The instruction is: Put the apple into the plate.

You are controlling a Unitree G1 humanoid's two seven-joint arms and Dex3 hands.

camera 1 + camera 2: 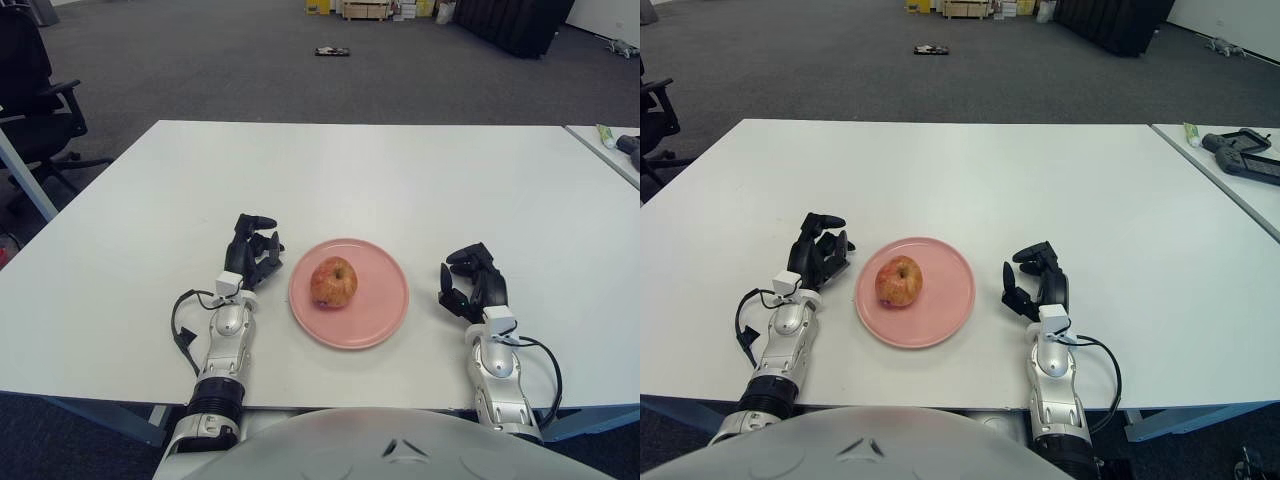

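A red-yellow apple (334, 282) sits upright inside the pink plate (380, 310), a little left of its centre. My left hand (252, 246) is just left of the plate on the white table, fingers relaxed and holding nothing, clear of the rim. My right hand (470, 281) shows to the right of the plate, fingers loosely spread and empty. In the right eye view the apple (898, 281) and plate (945, 310) stand the same way, between the left hand (820, 243) and the right hand (1034, 279).
The white table (400, 170) stretches wide beyond the plate. A second table with tools (1240, 155) stands at the far right. A black office chair (35, 110) is off the left edge.
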